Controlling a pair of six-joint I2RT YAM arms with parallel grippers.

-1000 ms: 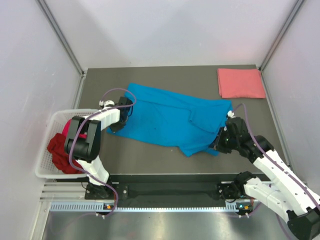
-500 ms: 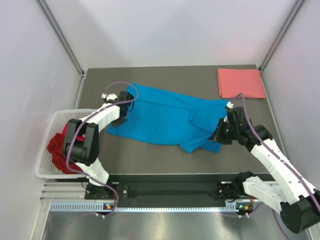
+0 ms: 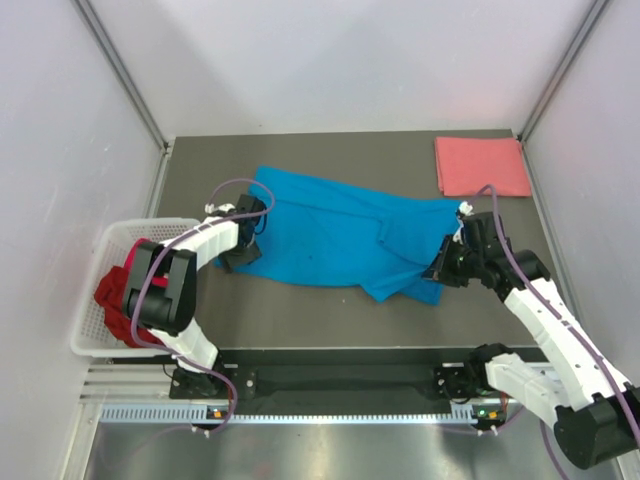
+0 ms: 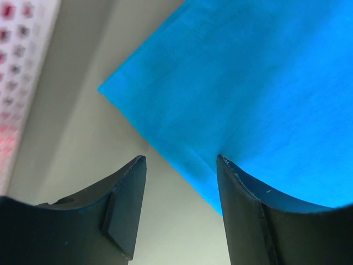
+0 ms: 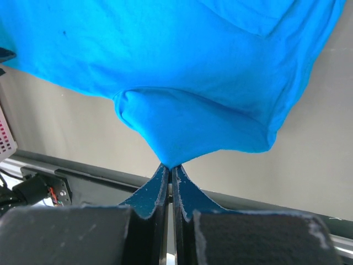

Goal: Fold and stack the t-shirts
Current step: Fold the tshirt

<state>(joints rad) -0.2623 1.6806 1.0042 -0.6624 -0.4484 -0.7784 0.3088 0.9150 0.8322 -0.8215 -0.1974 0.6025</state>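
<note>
A bright blue t-shirt (image 3: 330, 235) lies spread across the middle of the dark table. My left gripper (image 3: 240, 258) hovers open at its near-left corner. In the left wrist view the blue t-shirt's (image 4: 265, 83) edge runs just past the left gripper (image 4: 179, 165), with nothing between the fingers. My right gripper (image 3: 442, 270) is shut on the shirt's near-right edge. The right wrist view shows the right gripper (image 5: 172, 167) pinching a raised fold of the blue t-shirt (image 5: 182, 66). A salmon pink t-shirt (image 3: 482, 166) lies folded at the far right corner.
A white lattice basket (image 3: 88, 335) stands off the table's left edge and holds a dark red t-shirt (image 3: 118, 300). The basket's wall (image 4: 19, 61) shows at the left of the left wrist view. White walls enclose the table on three sides.
My left gripper has opened and let go of the blue shirt's left corner, but has barely moved from it. The right gripper keeps its grip and has barely shifted.
</note>
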